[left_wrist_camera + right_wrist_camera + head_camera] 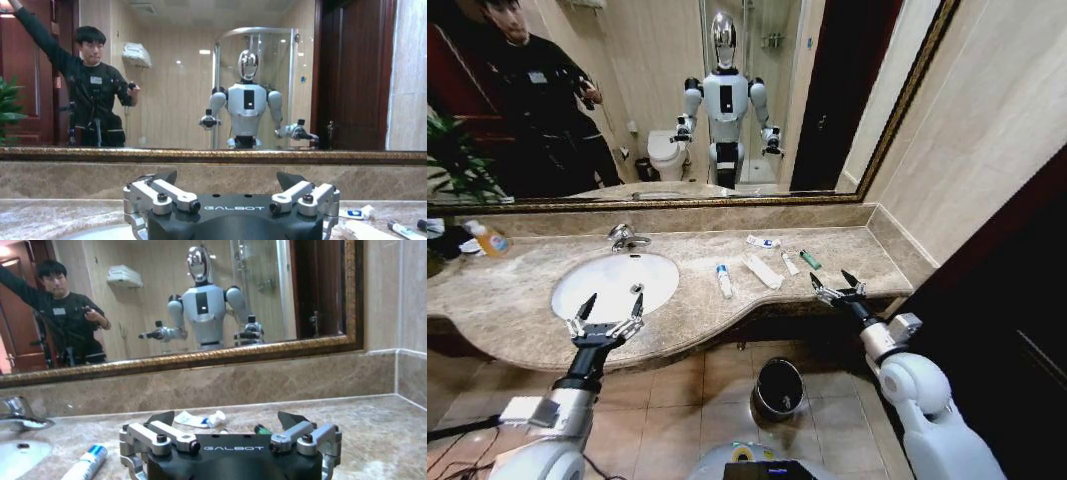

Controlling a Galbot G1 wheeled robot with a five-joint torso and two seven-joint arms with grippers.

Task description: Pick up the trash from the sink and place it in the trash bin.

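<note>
Jaws spread and empty on both grippers (left (609, 305), right (837, 286)), trash bin (779, 387) in full view below counter

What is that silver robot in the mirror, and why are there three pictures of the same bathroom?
That robot is the one taking the pictures; you see its reflection. One picture comes from a camera on its head, the other two from cameras on its wrists. In the head view, the left gripper hovers at the front rim of the sink, fingers open. The right gripper hovers over the counter's front edge on the right, also open. Neither holds anything. The trash lies on the counter, not in the sink: tubes, packets and a green piece. The bin stands on the floor below.
</note>
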